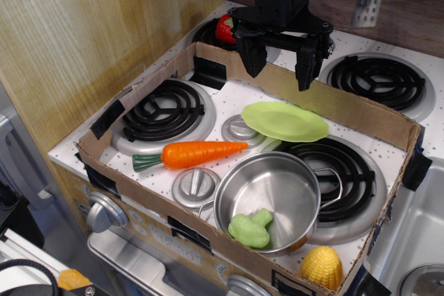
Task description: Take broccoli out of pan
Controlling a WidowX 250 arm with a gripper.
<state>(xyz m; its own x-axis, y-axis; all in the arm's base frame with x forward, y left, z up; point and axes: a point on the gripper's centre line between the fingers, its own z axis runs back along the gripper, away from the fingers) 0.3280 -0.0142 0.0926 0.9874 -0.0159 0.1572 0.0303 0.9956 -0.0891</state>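
While the small pale-green plastic broccoli (pixel 250 229) lies inside the round shiny steel pan (pixel 272 179), against its near wall, you have not yet touched it. It rests on its side; its long axis runs from the lumpy head at near left to the stubby stem at far right. Beyond the pan you see the orange carrot (pixel 196 154) to the left and the flat lime-green plate (pixel 284 121) behind. Farthest away, your black gripper (pixel 279 62) hangs high over the cardboard rim, jaws spread apart and empty. The broccoli is well apart from it, toward you and lower, so I judge you must come forward and down.
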